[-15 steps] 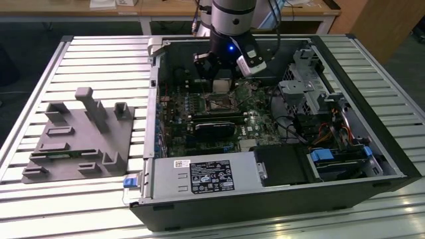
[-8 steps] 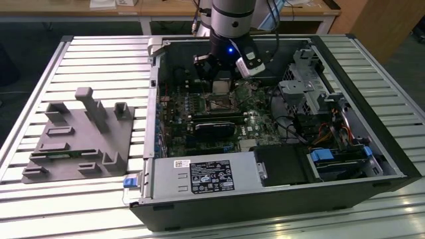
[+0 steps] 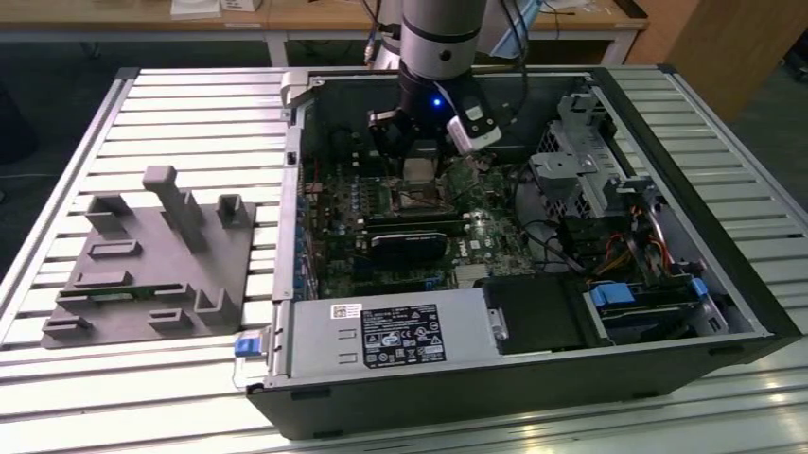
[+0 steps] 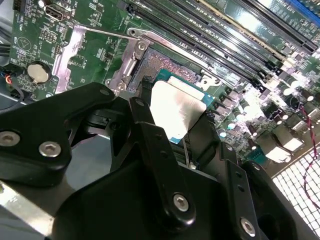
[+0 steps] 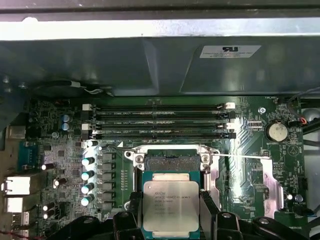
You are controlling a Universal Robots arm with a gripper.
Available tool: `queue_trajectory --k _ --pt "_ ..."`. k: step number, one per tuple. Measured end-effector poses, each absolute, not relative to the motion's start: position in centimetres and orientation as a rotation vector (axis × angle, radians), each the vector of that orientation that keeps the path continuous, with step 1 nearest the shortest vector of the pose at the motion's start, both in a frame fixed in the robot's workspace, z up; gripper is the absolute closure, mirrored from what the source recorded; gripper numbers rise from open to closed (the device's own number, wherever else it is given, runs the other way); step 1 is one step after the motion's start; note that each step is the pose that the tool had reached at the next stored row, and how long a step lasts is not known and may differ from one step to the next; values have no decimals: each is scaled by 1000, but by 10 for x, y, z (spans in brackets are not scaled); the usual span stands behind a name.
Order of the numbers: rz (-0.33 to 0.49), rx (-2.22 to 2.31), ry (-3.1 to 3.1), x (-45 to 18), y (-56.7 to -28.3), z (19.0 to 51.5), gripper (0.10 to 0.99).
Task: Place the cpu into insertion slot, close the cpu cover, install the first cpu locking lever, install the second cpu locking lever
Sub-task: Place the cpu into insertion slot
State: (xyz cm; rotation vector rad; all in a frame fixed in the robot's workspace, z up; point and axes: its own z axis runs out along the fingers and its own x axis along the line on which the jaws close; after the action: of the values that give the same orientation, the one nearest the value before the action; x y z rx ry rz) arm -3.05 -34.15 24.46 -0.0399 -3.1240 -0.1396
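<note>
Small flat square cpu with pale silver-grey metal top [image 5: 170, 202] clamped between black fingers [image 5: 207, 215] of black gripper [image 5: 171, 215]; jaws closed on chip's opposite edges, seen in both wrist views. Chip held just over open insertion slot [image 5: 170, 162], part of contact field exposed, not yet seated. Green motherboard [image 5: 245, 145] lies inside open black computer case [image 3: 505, 392], centre of exterior view. Grey robot arm [image 3: 440, 38] enters at upper centre. Grey moulded fixture [image 3: 151, 265] on slatted metal table [image 3: 189, 104], the exterior view's left.

Matt silver metal cpu [image 5: 171, 206], smooth black plastic tool [image 5: 171, 200]
</note>
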Motion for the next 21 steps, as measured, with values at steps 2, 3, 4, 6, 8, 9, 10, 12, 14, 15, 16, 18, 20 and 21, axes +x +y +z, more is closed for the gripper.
queue_trajectory --k 2,3,4,6,8,9,10,12,14,15,16,18,20,21 --pt "-139 -40 -3124 -31 -341 244 545" --pt "-139 -40 -3124 -31 -341 243 545" --pt "-139 -40 -3124 -31 -341 243 545" --pt "-139 -41 -3124 -31 -341 243 545" --pt "-139 -41 -3124 -31 -341 243 545" --pt "-139 -43 -3124 -31 -341 243 545" --pt "-140 -52 -3124 -31 -341 243 545" --pt "-140 -84 -3124 -31 -341 243 545" --pt "-140 -123 -3124 -31 -341 243 545" --pt "-140 -143 -3124 -31 -341 243 545" --pt "-141 -165 -3123 -31 -341 243 545" --pt "-141 -206 -3122 -31 -341 243 545" --pt "-141 -249 -3120 -31 -341 243 545" --pt "-141 -271 -3119 -31 -341 243 545"
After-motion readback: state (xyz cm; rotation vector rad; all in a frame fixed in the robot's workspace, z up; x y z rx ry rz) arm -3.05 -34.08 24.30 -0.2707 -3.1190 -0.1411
